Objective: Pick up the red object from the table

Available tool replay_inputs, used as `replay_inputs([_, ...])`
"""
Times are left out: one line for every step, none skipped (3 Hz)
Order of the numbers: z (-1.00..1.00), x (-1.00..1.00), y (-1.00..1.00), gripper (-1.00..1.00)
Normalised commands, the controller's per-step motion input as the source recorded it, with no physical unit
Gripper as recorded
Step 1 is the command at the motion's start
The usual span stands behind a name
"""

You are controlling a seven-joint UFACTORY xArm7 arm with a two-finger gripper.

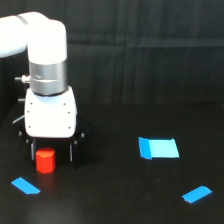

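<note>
The red object is seen directly below the white body of the pincer, standing upright on the black worktop between the two dark fingers. One finger is seen close beside the block on the exterior view's left, the other stands clearly apart from it on the exterior view's right, so the block lies off-centre in the gap, nearer the first finger. The block is short and squat, with its axis vertical; no long side is offered, and a grasp across its flanks is judged to be what the coming move calls for.

The jaws are held open, wider than the block, and nothing is gripped. Whether the nearer finger already touches the block cannot be told from this view. Whether the fingertips have reached the worktop is likewise not clear, since they are dark against a dark surface.

By count: one arm, one pincer, one red object. Three pieces of blue tape are seen: a small strip just below the red object, a larger rectangular patch well away from it toward the exterior view's right, and another strip farther off still, lower on that side.
</note>
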Motion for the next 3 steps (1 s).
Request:
replay_inputs([-0.25, -0.02, 0.06, -0.92])
replay_inputs([-0.25, 0.01, 0.09, -1.00])
replay_inputs([-0.18, 0.11, 0.01, -0.99])
